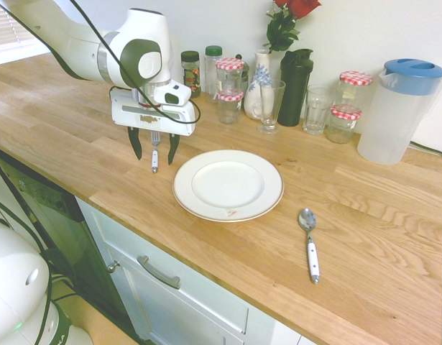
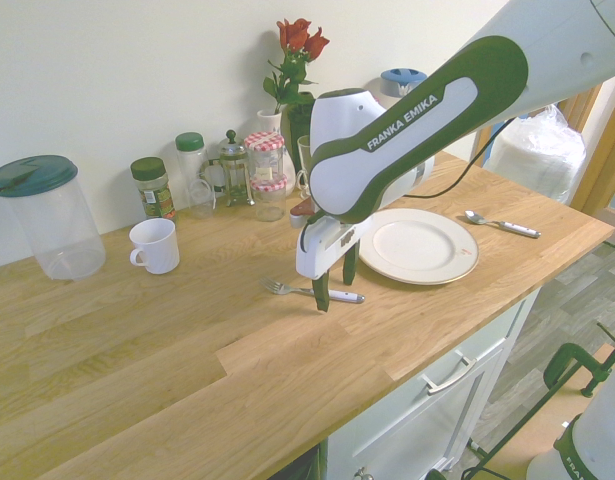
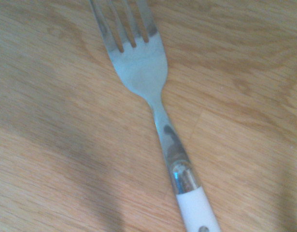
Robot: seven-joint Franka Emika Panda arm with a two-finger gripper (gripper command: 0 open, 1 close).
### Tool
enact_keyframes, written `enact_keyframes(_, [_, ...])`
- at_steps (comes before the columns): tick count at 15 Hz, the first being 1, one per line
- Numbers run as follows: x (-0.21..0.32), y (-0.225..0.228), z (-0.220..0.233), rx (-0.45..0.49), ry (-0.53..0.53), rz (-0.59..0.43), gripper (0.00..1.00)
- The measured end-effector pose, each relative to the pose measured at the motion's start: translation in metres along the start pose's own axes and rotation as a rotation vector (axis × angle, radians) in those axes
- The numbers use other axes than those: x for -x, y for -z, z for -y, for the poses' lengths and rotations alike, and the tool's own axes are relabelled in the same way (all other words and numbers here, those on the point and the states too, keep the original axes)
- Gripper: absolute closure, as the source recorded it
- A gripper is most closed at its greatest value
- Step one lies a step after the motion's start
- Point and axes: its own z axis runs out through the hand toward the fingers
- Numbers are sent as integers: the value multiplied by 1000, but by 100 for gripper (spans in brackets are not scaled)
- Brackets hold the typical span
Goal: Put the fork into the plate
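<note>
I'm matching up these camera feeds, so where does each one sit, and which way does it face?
First exterior view: above the counter's cabinet side, facing the wall; dinner plate, spoon, arm entering upper left with open gripper.
Second exterior view: opposite side of the arm, looking down over the counter; arm enters upper right.
Wrist view: on the wrist, close above the fork; no robot parts clearly visible.
Both exterior views share plate, spoon, fork and gripper.

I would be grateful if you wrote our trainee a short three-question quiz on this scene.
1. True or false: the claw is open above the fork.
2. Which lies on the counter: (a) a knife, (b) a spoon, (c) a ladle?
3. Fill in: the small mark on the rim of the plate is ____.

Key: 1 true; 2 b; 3 reddish.
</note>
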Motion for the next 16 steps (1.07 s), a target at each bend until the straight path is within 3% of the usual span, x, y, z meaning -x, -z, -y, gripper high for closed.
enact_keyframes(16, [3,-2,7,43,6,-28,100])
